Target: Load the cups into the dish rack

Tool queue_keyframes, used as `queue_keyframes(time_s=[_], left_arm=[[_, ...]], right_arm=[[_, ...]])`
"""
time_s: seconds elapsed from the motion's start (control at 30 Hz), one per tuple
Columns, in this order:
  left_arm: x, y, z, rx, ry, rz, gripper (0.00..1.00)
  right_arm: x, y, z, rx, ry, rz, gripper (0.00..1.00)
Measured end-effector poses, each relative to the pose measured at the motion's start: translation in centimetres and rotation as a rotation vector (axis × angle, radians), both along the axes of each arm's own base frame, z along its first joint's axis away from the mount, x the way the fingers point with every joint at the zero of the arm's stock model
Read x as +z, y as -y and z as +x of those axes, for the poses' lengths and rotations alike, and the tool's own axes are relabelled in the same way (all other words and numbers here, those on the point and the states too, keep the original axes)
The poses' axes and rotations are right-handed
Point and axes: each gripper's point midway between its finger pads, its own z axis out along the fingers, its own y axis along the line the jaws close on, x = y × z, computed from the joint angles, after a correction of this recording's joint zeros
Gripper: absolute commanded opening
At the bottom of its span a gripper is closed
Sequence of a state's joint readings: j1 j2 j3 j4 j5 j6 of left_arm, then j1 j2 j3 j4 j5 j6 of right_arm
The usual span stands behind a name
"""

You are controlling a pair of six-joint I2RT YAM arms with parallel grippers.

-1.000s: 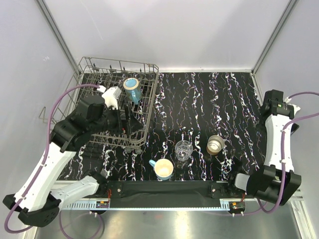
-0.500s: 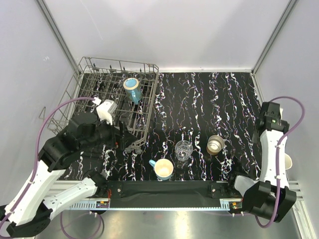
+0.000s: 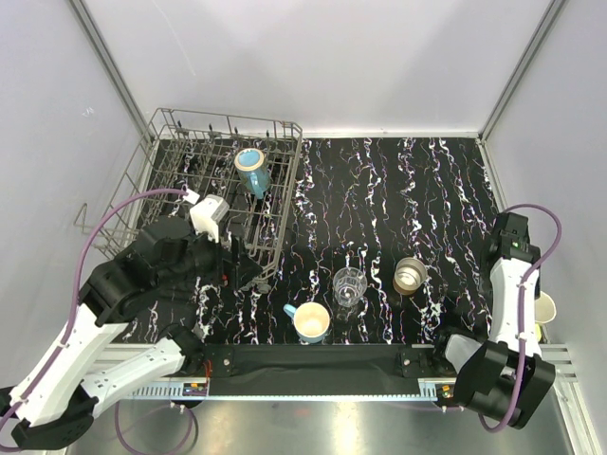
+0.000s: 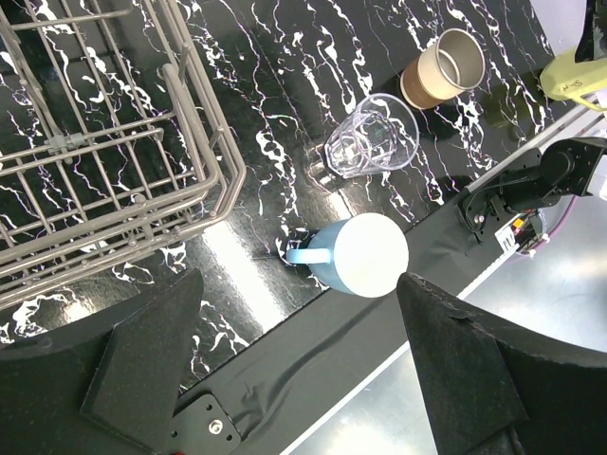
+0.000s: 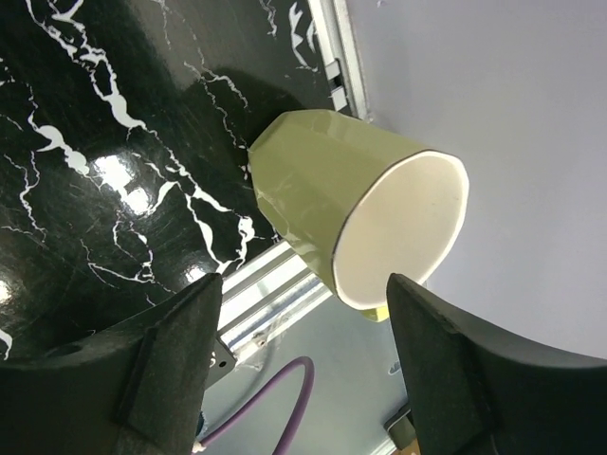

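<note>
The grey wire dish rack (image 3: 171, 194) stands at the far left and holds the teal mug (image 3: 251, 171) on its side. The light-blue mug (image 3: 311, 322), the clear glass tumbler (image 3: 349, 285) and the metal cup (image 3: 410, 275) stand on the black marbled table near the front. My left gripper (image 3: 248, 272) is open and empty, beside the rack's near right corner. In the left wrist view the light-blue mug (image 4: 365, 254), the tumbler (image 4: 375, 140) and the metal cup (image 4: 446, 64) lie ahead of my left gripper (image 4: 303, 379). My right gripper (image 5: 302, 370) is open and empty.
A pale green cup (image 5: 351, 209) lies tipped over the table's right edge rail, just ahead of my right fingers; it also shows in the top view (image 3: 544, 308). The right arm (image 3: 512, 275) is folded along the right edge. The rack's corner (image 4: 213, 161) is close to my left fingers.
My left gripper has moved slightly toward the near side. My right arm has folded down and nearer along the right edge.
</note>
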State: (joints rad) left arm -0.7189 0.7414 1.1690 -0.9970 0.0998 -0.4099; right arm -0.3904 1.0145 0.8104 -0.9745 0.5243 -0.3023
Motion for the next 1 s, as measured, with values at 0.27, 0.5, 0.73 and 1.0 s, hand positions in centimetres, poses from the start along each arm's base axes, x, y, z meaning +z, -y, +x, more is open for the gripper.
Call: queue_keyframes(time_s=[0.27, 0.5, 0.73, 1.0], left_arm=[[-0.2, -0.2, 0.1, 0.000, 0.004, 0.015, 0.90], [-0.7, -0.3, 0.5, 0.008, -0.001, 0.045, 0.91], [-0.8, -0.5, 0.7, 0.010, 0.011, 0.060, 0.92], [-0.8, -0.8, 0.9, 0.020, 0.024, 0.075, 0.92]], right_arm=[[-1.5, 0.1, -0.2, 0.018, -0.047, 0.022, 0.66], [-2.7, 0.5, -0.3, 0.012, -0.078, 0.030, 0.65], [-3.3, 1.0, -0.6, -0.008, -0.086, 0.031, 0.58], [-3.6, 1.5, -0.4, -0.015, -0.078, 0.024, 0.37]])
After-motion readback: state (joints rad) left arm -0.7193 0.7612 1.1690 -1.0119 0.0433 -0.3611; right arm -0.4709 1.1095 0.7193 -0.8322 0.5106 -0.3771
